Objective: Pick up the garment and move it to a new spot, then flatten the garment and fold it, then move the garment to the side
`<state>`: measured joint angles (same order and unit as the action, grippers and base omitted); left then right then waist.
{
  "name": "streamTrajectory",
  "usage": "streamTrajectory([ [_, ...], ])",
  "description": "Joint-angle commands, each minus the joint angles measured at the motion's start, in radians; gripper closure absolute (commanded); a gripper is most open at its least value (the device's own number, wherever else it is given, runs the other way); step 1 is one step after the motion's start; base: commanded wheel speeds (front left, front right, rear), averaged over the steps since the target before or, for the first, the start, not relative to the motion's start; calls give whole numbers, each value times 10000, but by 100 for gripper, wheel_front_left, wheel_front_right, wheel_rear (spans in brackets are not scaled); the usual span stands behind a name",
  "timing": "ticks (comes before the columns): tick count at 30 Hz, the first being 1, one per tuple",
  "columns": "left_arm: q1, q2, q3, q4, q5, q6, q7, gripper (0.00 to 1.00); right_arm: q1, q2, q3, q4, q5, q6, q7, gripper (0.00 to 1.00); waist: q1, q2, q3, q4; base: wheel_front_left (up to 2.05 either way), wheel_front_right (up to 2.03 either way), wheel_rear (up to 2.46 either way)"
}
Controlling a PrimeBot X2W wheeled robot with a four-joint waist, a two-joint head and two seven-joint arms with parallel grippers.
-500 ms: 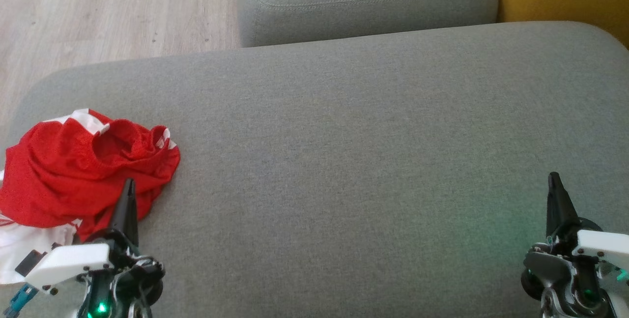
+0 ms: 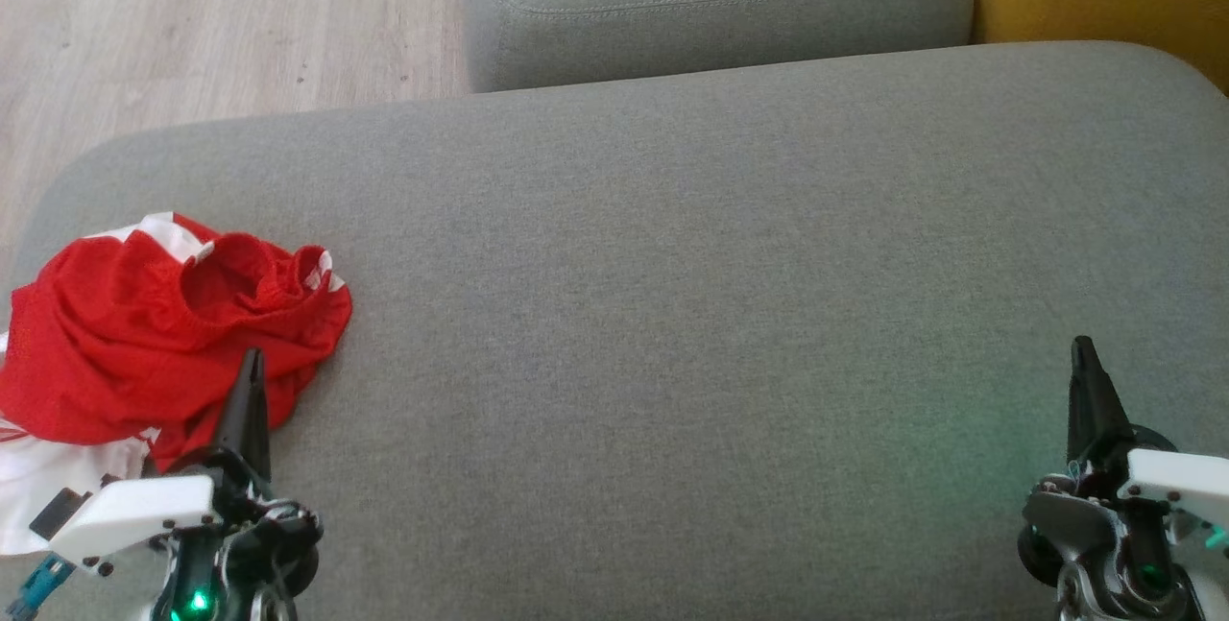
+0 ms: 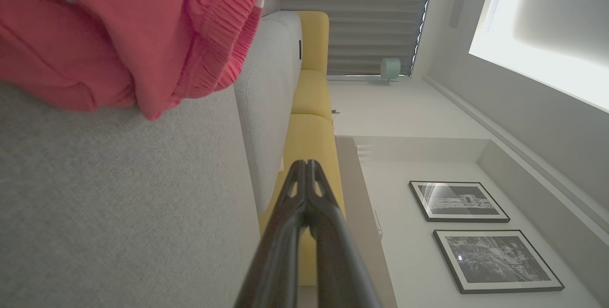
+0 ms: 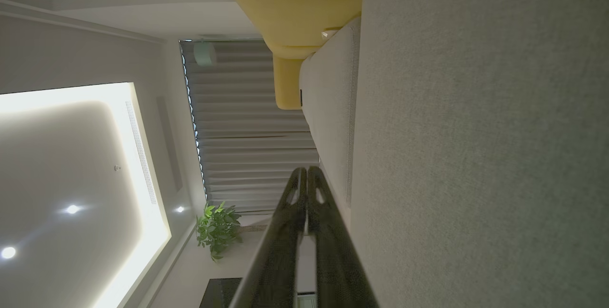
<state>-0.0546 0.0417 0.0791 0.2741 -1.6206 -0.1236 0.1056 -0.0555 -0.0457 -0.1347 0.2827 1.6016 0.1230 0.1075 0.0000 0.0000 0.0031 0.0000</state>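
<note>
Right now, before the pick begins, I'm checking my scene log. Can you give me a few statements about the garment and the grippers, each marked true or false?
1. The garment lies crumpled at the left end of the grey cushion. True.
2. The right gripper holds the garment. False: it is shut on nothing, over bare cushion far to the right.
3. The left gripper has its fingers closed together. True.
4. The garment is folded flat. False: it is bunched in a heap.
5. The garment is blue. False: it is red with white parts.
</note>
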Motion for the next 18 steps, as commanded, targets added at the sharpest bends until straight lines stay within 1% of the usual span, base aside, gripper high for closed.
streamTrajectory([
  [1,-534,85,346,-292,119,-71,76,100,-524,-45,213,-380,73,77,55,100,0,0,0,0,0,0,0],
  [3,-534,85,346,-292,119,-71,76,100,-524,-45,213,-380,73,77,55,100,0,0,0,0,0,0,0],
  [4,1,-2,-3,10,1,4,-2,0,0,2,5,12,-1,0,0,0,0,0,0,0,0,0,0],
  [7,241,-55,-39,426,-4,11,-24,0,207,29,29,430,-5,-4,-7,0,0,0,1,0,0,0,0],
  [12,256,-50,-163,328,167,8,-170,0,213,-6,223,376,-167,0,-154,0,0,0,-47,-11,0,0,0],
  [18,307,-43,-213,111,916,24,-346,0,200,-42,399,302,-1042,3,-335,0,0,0,-95,-48,0,0,0],
])
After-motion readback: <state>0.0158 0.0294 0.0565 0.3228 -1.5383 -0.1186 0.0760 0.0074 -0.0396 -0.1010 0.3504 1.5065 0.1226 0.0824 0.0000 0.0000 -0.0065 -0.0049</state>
